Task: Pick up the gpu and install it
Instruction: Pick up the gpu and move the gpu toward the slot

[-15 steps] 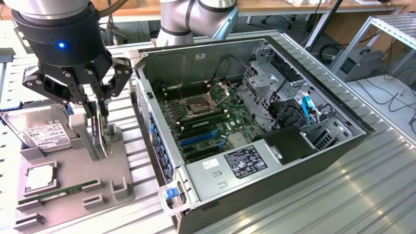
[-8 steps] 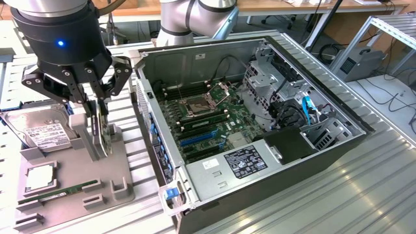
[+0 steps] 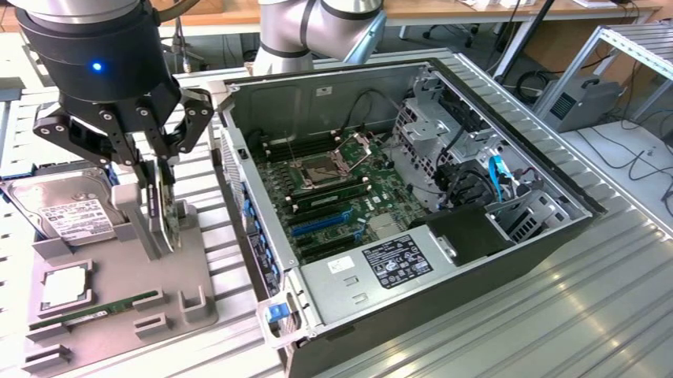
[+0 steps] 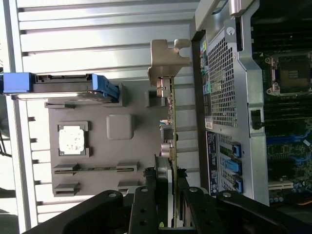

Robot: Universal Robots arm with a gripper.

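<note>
Black jaws clamped either side of the slim dark gpu (image 4: 171,117), edge-on, its pale metal bracket (image 4: 165,61) farthest from them; grey moulded tray (image 4: 102,156) beneath, open grey computer case (image 4: 224,73) alongside.

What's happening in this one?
The arm's gripper is closed on the gpu, which stands on edge at the gray parts tray beside the open computer case. Whether the card has left its tray slot is unclear. It is not in the case yet. A hard drive, processor and memory stick lie on the tray.
</note>
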